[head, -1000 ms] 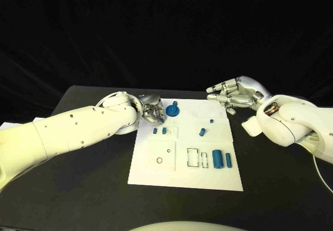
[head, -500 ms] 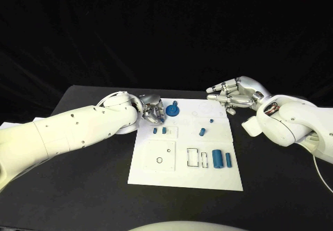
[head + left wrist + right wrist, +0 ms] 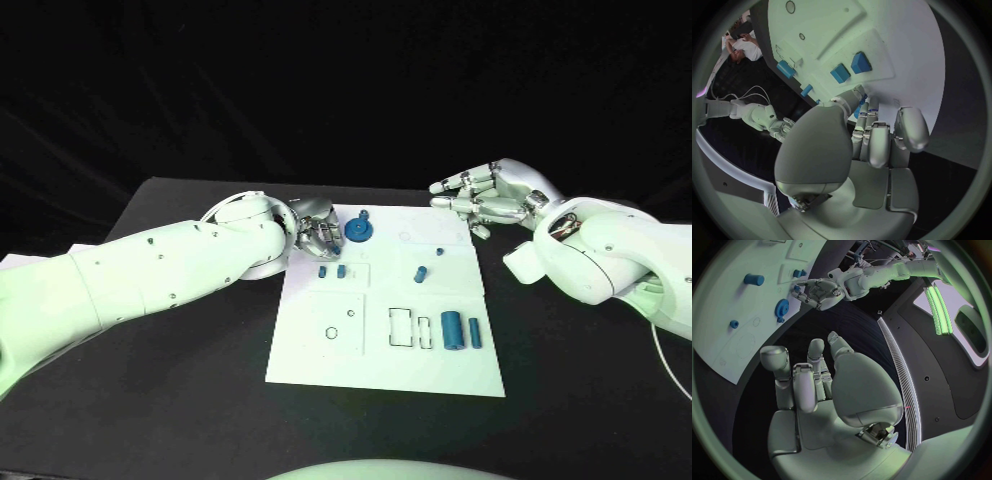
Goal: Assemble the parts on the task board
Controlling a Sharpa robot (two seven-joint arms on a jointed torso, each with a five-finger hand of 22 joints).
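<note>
With the left hand (image 3: 316,233) curled, a small blue part at its fingertips, just beside the blue gear (image 3: 359,232) at the task board's (image 3: 387,375) far edge, and the right hand (image 3: 486,197) spread empty beyond that edge, a careless reach could knock the gear askew.

Legible text: none.
Task board (image 3: 433,375): printed outlines only; no characters readable.
Arms, hands: no readable markings.

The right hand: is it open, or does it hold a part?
Open. The right hand hovers beyond the task board's far right corner, fingers apart, with nothing between them.
</note>
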